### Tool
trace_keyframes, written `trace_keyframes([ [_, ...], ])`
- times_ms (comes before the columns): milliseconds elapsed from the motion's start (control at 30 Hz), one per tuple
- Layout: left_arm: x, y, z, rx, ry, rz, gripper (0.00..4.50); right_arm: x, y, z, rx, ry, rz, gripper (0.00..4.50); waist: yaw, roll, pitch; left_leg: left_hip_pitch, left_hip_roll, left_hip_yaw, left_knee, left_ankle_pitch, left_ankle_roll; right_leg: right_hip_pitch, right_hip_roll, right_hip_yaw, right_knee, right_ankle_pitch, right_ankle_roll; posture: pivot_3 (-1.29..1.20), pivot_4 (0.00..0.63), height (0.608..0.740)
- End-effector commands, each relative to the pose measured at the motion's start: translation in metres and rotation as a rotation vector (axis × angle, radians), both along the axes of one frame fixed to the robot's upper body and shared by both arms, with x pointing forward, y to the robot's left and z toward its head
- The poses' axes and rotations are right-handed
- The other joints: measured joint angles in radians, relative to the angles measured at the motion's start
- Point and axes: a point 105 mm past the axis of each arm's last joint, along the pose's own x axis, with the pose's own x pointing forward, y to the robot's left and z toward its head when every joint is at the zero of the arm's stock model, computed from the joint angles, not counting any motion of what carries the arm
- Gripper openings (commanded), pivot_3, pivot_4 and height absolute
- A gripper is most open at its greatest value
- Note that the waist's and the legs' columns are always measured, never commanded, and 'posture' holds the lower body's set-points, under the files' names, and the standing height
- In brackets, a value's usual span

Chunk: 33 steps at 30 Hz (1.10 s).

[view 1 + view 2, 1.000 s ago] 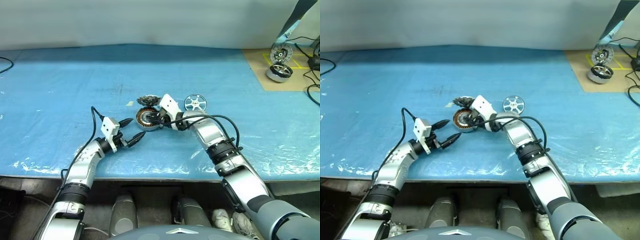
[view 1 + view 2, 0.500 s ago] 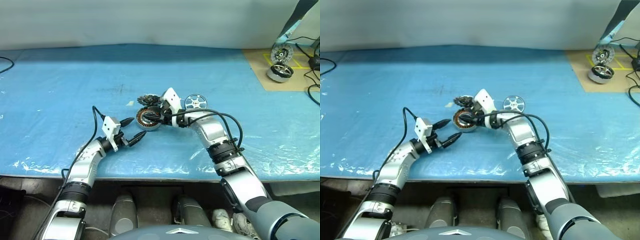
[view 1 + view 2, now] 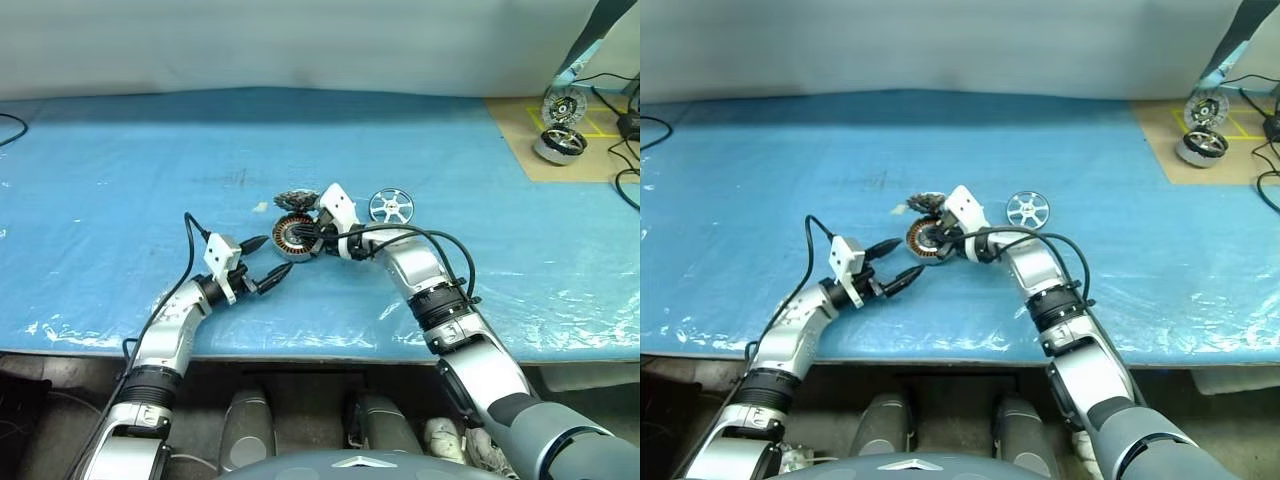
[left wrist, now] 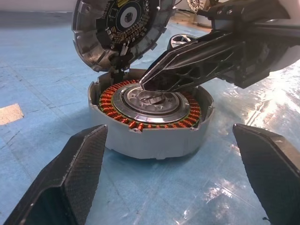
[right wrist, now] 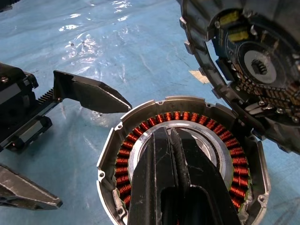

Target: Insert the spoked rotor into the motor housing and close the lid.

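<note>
Directly beneath the closed right claw (image 5: 174, 140) sits the motor housing (image 5: 187, 105).

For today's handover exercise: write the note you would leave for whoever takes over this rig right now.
Left gripper: jaws open, empty, level, just short of the motor housing.
Right gripper: jaws shut, tips over the housing's centre plate, holding nothing that shows.
Spoked rotor: lying on the blue sheet, right of the housing.
Lid: tilted up behind the housing, open.
Done: nothing inserted.
Left: pick up the rotor, seat it in the housing, close the lid.
</note>
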Motion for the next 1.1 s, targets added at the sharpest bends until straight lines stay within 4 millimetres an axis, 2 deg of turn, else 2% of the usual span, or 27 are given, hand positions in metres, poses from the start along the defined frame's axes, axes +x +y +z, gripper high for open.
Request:
trace_keyframes([
  [33,0.000,-0.001,0.008,-0.008,-0.031,-0.002,4.50,0.006,0.002,0.011,0.008,-0.046,-0.004,0.04,0.000,0.000,0.000,0.000,0.000,0.000,0.000,0.000,0.000,0.000,0.000,0.000,0.000,0.000,0.000,0.00,0.150,0.740],
  [133,0.000,-0.001,0.008,-0.008,-0.031,-0.002,4.50,0.005,0.001,0.007,-0.011,-0.044,-0.004,0.04,0.000,0.000,0.000,0.000,0.000,0.000,0.000,0.000,0.000,0.000,0.000,0.000,0.000,0.000,0.000,0.00,0.150,0.740],
  [300,0.001,-0.003,0.018,-0.006,-0.047,-0.002,4.50,-0.002,-0.003,-0.026,-0.164,-0.055,0.018,0.04,0.000,0.000,0.000,0.001,0.000,0.000,0.000,0.000,0.000,0.000,0.000,0.000,0.000,0.000,0.000,0.00,0.150,0.740],
  [467,0.000,-0.001,0.032,-0.009,-0.059,0.005,4.50,-0.009,0.000,-0.030,-0.232,-0.125,0.077,0.04,0.000,0.000,0.000,0.003,0.000,0.000,0.000,0.000,0.000,0.003,0.000,0.001,0.000,0.000,0.000,0.00,0.150,0.740],
  [567,-0.009,0.009,0.036,-0.009,-0.061,0.008,4.50,-0.005,-0.002,-0.036,-0.279,-0.148,0.072,0.04,-0.006,0.000,0.000,0.004,0.000,0.001,-0.001,0.000,0.000,0.003,0.000,0.002,0.000,0.000,0.000,0.00,0.150,0.740],
  [733,-0.013,0.008,0.040,-0.010,-0.056,0.005,4.50,0.000,-0.007,-0.043,-0.308,-0.122,0.038,0.04,-0.012,0.000,0.000,0.006,0.000,0.002,-0.002,0.000,0.000,0.004,0.000,0.003,0.000,-0.001,0.000,0.00,0.150,0.740],
  [900,-0.012,0.006,0.043,-0.005,-0.052,0.005,4.50,0.001,-0.006,-0.037,-0.232,-0.058,0.018,0.04,-0.012,0.000,0.000,0.010,-0.001,0.004,-0.002,0.000,0.001,0.007,-0.001,0.006,-0.001,-0.001,0.000,0.00,0.150,0.740],
  [1100,-0.010,0.000,0.045,-0.007,-0.046,0.001,4.50,-0.007,0.005,0.010,0.046,-0.038,0.073,0.04,-0.013,0.000,0.000,0.009,0.000,0.007,-0.005,0.000,0.000,0.005,0.000,0.007,-0.005,-0.001,0.000,0.00,0.150,0.740],
])
